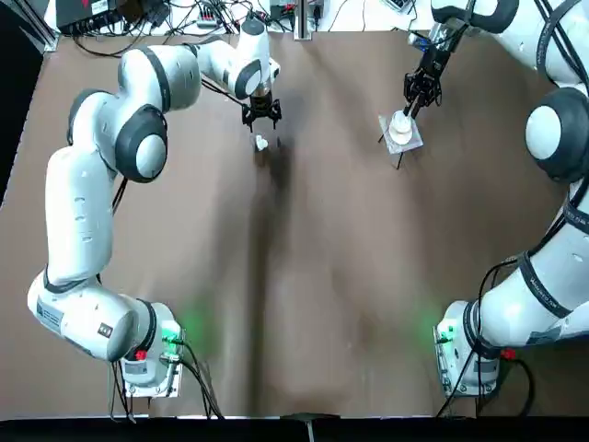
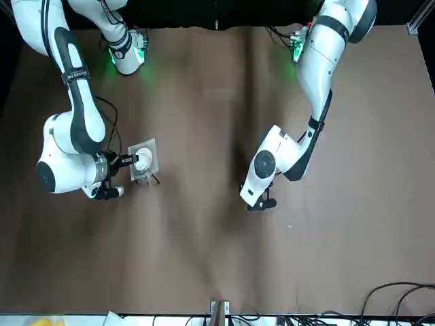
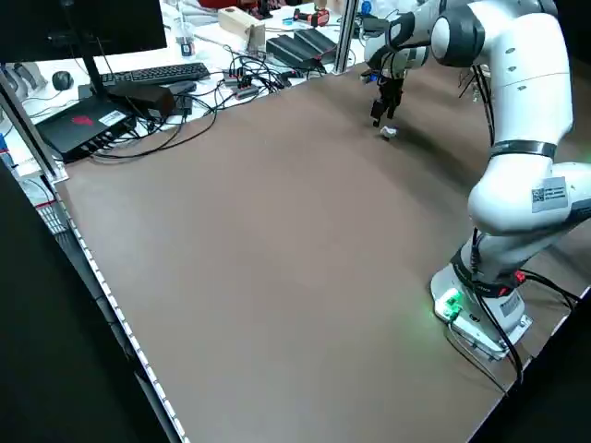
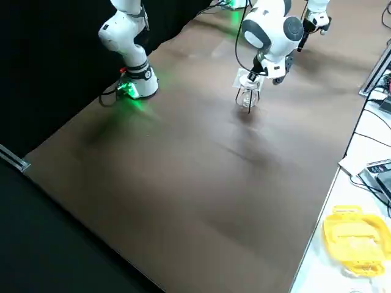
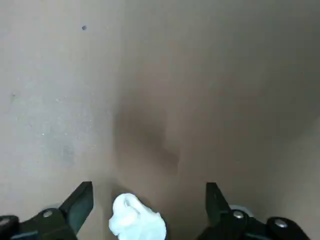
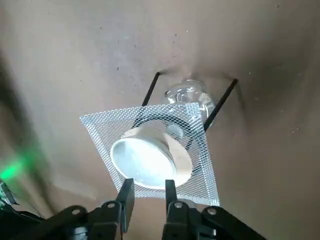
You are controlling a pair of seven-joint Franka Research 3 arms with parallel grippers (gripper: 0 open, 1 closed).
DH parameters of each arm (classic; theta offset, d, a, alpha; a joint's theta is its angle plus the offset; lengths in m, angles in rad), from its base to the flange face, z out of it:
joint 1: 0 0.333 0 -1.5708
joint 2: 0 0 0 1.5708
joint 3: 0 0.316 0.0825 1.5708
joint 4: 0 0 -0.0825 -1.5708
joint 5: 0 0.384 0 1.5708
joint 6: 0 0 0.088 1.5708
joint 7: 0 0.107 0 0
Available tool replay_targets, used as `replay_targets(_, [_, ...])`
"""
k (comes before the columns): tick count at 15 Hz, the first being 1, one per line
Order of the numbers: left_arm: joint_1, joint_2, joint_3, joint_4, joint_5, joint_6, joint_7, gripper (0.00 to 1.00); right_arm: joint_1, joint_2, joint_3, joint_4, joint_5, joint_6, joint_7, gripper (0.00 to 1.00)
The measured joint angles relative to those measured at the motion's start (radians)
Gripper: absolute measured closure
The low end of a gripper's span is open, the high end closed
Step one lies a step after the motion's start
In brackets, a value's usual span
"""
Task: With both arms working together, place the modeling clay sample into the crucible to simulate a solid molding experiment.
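- So the clay [image 5: 137, 220] is a soft-looking white lump, low between the left hand's [image 5: 150, 186] two fingers. They're spread wide with room either side, so nothing's pinched. It looks like it's sitting on the desk [image 1: 350, 276], near the edge farthest from the bases.
- That hand hangs right over the lump, I'd guess so the fingers can close on both sides without shoving it around.
- The crucible [image 6: 142, 160] is up on the mesh stand [image 6: 102, 130], mouth uncovered, with a pale round piece beside it that I can't identify for sure. Some clear glass thing [image 6: 192, 92] shows under the mesh.
- Right hand [image 6: 149, 182] is at the crucible's rim, fingers apart. Can't tell if they touch. My guess is it's there to steady the cup, cos thin legs and a light cup could tip easily.
- Next up imo: a gentle pinch with the left, lift, carry across, drop it in. Squeeze too hard and the clay might squash or stick to the fingers.
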Motion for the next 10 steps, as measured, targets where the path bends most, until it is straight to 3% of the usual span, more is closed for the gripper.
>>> replay_targets(4, [-0.002, 0.012, 0.0, -0.004, 0.0, 0.0, 0.0, 0.04, 0.002, 0.001, 0.0, -0.004, -0.003, 0.0, 0.0, 0.7])
replay_targets(5, [-0.003, 0.015, 0.0, -0.004, 0.0, -0.005, 0.0, 0.16, 0.002, 0.002, 0.0, -0.007, -0.012, 0.0, 0.0, 0.7])
replay_targets(10, [-0.009, 0.016, 0.0, -0.003, 0.0, -0.047, 0.0, 0.31, 0.001, 0.016, -0.001, -0.014, -0.028, 0.0, -0.001, 0.72])
